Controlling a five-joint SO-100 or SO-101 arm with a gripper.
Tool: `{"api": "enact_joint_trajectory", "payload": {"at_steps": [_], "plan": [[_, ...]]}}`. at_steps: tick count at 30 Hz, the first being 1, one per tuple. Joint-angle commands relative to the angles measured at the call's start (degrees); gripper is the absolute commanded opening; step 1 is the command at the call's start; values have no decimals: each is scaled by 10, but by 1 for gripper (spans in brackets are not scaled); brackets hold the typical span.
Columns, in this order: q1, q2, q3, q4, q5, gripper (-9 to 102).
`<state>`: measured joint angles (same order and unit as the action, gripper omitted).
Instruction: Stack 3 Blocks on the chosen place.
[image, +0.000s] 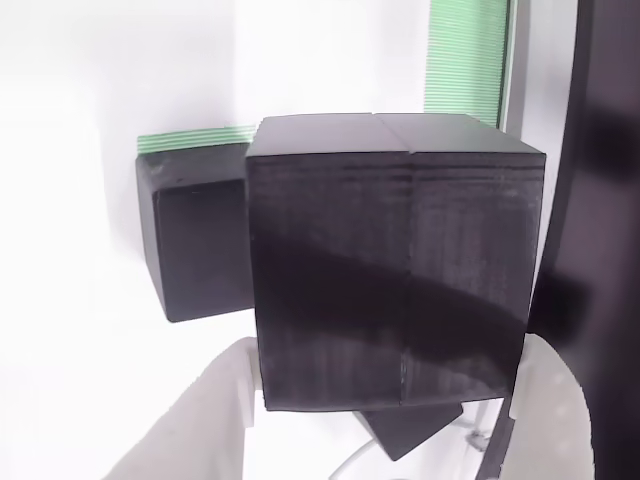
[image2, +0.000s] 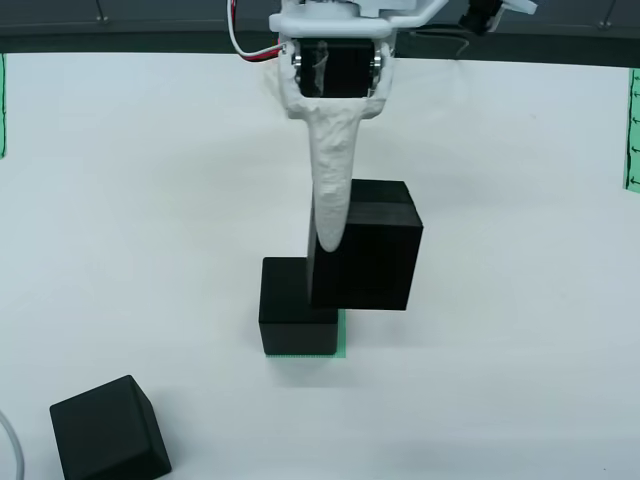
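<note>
I'm seeing the gripper (image2: 335, 235) clamping a matte black cube (image2: 365, 255) with rough, lined faces, held level and square-on in the air, overlapping the upper right of a second cube (image2: 295, 305). That cube is sitting on the green-striped patch (image2: 341, 340); a third cube (image2: 108, 428) is lying turned at lower left of the front view.

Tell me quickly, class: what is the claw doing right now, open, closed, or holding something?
Claw: closed on a black cube, held in the air beside the cube on the green striped patch.
</note>
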<state>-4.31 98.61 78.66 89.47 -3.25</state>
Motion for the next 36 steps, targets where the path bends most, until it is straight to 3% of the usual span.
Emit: {"api": "enact_joint_trajectory", "payload": {"at_steps": [1,14,36], "plan": [[22,32,6,6,-12,18],[79,-4,39,6,-65,18],[80,-57,37,6,-68,18]]}}
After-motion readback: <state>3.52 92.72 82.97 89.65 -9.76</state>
